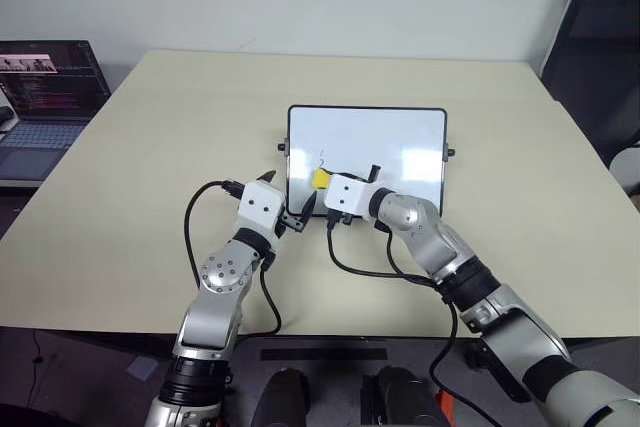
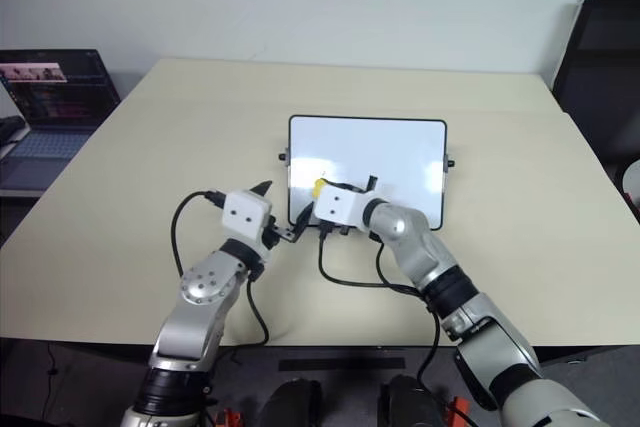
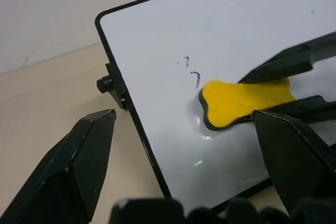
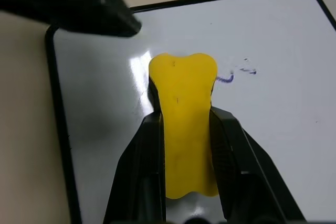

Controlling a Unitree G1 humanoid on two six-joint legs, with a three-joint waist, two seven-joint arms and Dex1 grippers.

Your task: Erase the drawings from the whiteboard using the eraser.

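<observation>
A small whiteboard (image 1: 366, 157) with a thin black frame stands tilted near the middle of a pale table (image 1: 150, 167). The right gripper (image 4: 185, 129) has its jaws closed tight on the yellow eraser (image 4: 184, 124), one finger on each long side, and holds the eraser's front end over the board's white surface, toward the side of the board where the left arm waits. Whether the eraser presses on the board or sits just above it cannot be told. Just beside the eraser's front end, what remains of the drawings (image 4: 237, 73) is a short curved blue stroke and a few faint specks next to it; no whole characters can be read. The rest of the board looks clean white apart from glare. The left gripper (image 3: 184, 145) rests at the board's near corner with its jaws wide open and nothing between them, one finger outside the frame close to a small black side knob (image 3: 105, 83). The erasing looks mostly done; the remaining stroke and specks beside the eraser are yet to be wiped off.
</observation>
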